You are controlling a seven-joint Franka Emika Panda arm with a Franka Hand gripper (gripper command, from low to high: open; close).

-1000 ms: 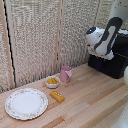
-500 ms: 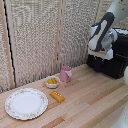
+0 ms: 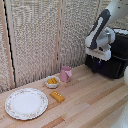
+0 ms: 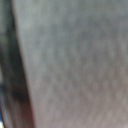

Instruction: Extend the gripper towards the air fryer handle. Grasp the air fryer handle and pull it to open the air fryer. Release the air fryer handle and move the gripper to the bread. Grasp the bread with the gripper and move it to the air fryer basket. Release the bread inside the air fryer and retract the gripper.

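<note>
The gripper hung before the air fryer, its finger spread indiscernible, while the bread lay beside the plate.

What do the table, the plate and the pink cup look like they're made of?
Table: light wood planks, matt; grain and board seams show. Plate: probably ceramic, white with a patterned rim and a slight sheen. Pink cup: plastic or glazed ceramic; smooth and uniformly coloured, too small to tell which.

Glossy black air fryer on a pale wooden table.
</note>
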